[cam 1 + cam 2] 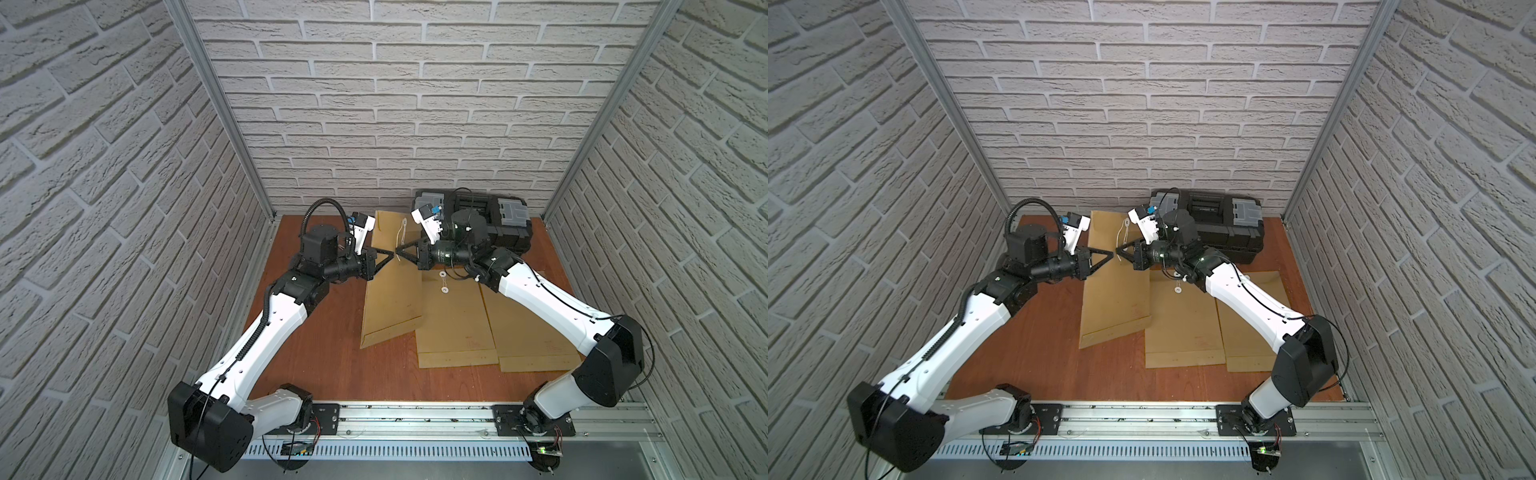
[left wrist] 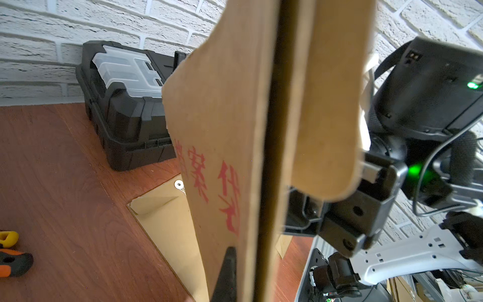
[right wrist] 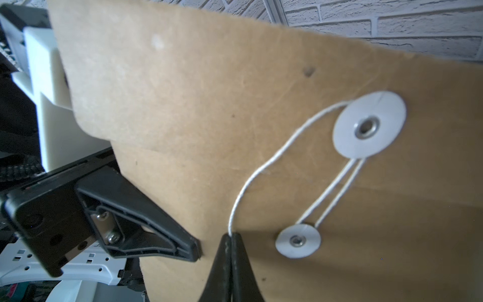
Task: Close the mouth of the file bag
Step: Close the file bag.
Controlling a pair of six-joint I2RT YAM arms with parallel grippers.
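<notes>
The file bag (image 1: pixel 392 299), a brown paper envelope, is over the middle of the bench (image 1: pixel 324 365). Its mouth end is raised between the two arms, and its bottom end hangs in the air above the bench, over the corner of a second bag (image 1: pixel 453 328) that lies flat. A third bag (image 1: pixel 532 336) lies flat beside that one, partly under the right arm.

The left gripper (image 1: pixel 388 254) is closed on the side edge of the raised bag, pinching the paper. The left wrist view shows one black finger (image 2: pixel 227 266) pressed against the face printed with red characters (image 2: pixel 209 183).

The right gripper (image 3: pixel 231 236) is closed tight, with the white string (image 3: pixel 261 170) caught between its tips. From there the string curves up to the large white disc (image 3: pixel 369 128), and two strands run down from it to the small disc (image 3: pixel 298 240), just beside the fingertips.

A black toolbox (image 1: pixel 494 224) stands against the back wall, behind the right arm.
</notes>
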